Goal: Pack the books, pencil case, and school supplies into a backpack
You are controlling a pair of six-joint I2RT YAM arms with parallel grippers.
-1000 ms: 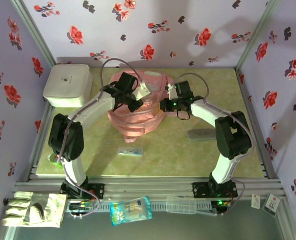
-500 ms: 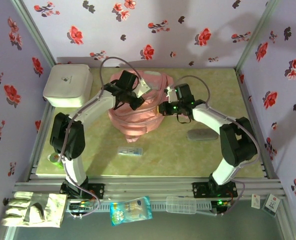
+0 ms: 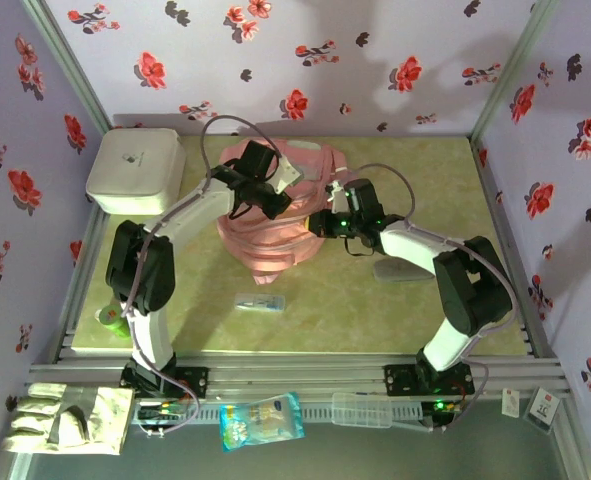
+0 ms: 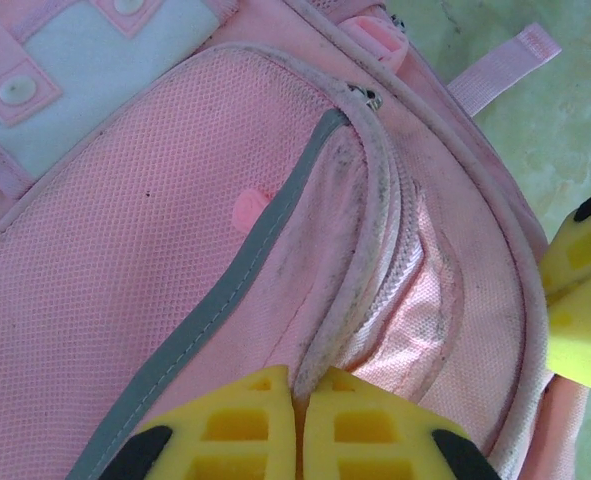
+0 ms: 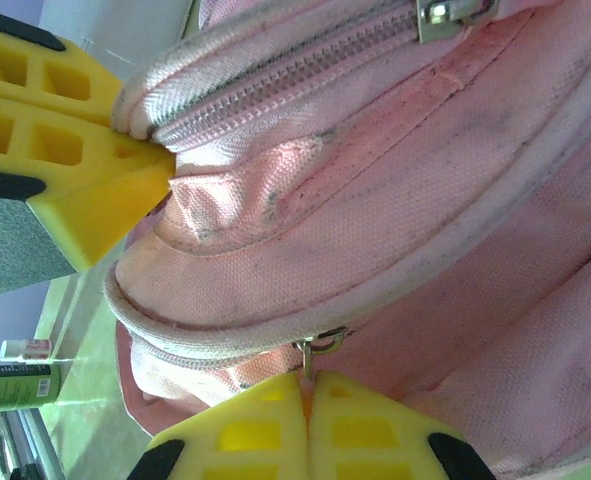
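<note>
Since the earlier frame the right arm has swung its wrist leftward and a little down in the top view, so the right end effector (image 5: 308,380) now sits against the right flank of the backpack (image 3: 275,245), at the centre of the frame. The left arm has shifted only slightly. The backpack lies on the surface (image 3: 425,180) between both arms, its zips closed as far as can be seen.

The right end effector is clenched on the small metal zipper pull (image 5: 320,343), only at its tip. The left end effector (image 4: 300,378) is clenched on a fold of pink fabric at the pocket seam, near the bottom of its own view, and the other arm's yellow fingers appear at the right edge there.

Several things could go wrong, I think. The pull is thin and held at its very end, so a sideways tug may let it slip out. If the left pinch loses its fold, the whole bag (soft and light, it seems) will slide with the zip instead of opening. The two end effectors are also close together, and a careless path could bring them into contact.

The pencil case (image 3: 400,270), the clear packet (image 3: 260,301) and the green roll (image 3: 108,316) are not yet packed.
</note>
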